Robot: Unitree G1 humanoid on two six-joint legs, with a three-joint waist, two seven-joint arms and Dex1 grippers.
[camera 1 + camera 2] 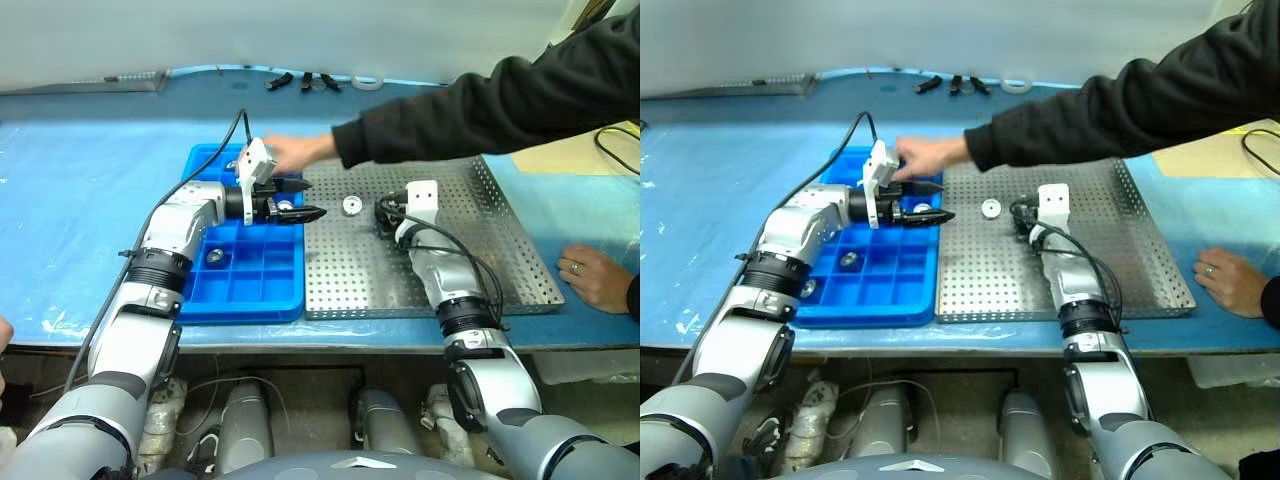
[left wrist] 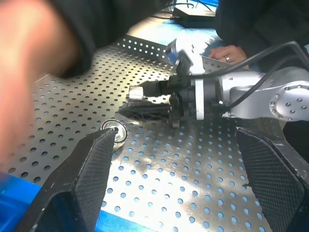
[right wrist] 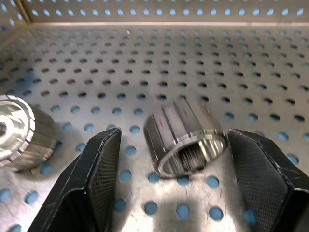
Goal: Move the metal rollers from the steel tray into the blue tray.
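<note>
The steel tray (image 1: pixel 500 260) lies on the blue table with the blue tray (image 1: pixel 245 290) against its left side. My right gripper (image 3: pixel 174 134) sits low on the steel tray, open, with a ribbed metal roller (image 3: pixel 189 141) lying on its side between the fingers; there is a gap on one side. A second roller (image 1: pixel 351 205) lies on the steel tray just to its left. My left gripper (image 1: pixel 312 199) hovers open and empty over the seam between the two trays, pointing right. A roller (image 1: pixel 214 256) lies in a blue tray compartment.
A person's arm in a dark sleeve reaches across the steel tray, with the hand (image 1: pixel 290 152) over the blue tray's far end, right behind my left gripper. The person's other hand (image 1: pixel 595 275) rests on the table right of the steel tray. Small tools (image 1: pixel 305 80) lie at the table's back.
</note>
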